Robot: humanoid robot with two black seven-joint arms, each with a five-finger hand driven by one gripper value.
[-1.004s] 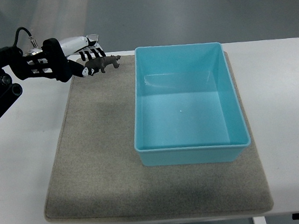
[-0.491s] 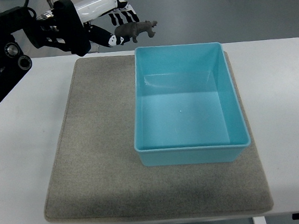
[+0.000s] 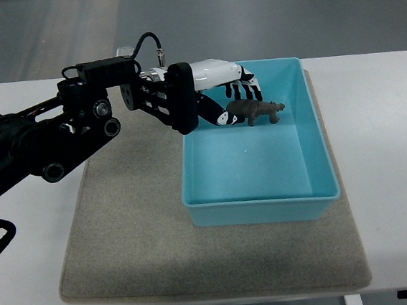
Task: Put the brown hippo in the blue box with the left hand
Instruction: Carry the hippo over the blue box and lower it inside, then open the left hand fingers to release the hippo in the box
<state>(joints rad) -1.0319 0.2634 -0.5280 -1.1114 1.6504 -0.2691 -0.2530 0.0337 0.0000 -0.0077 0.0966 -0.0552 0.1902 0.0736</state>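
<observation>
The brown hippo (image 3: 254,111) hangs over the upper middle of the blue box (image 3: 260,190), held by its rear and not resting on the floor. This looks like the carry ending, with the release to come: the next move calls for lowering a little and letting go. The left hand (image 3: 221,93), reaching in from the frame's left, has its fingers (image 3: 244,87) curled closed around the toy's hind end.
</observation>
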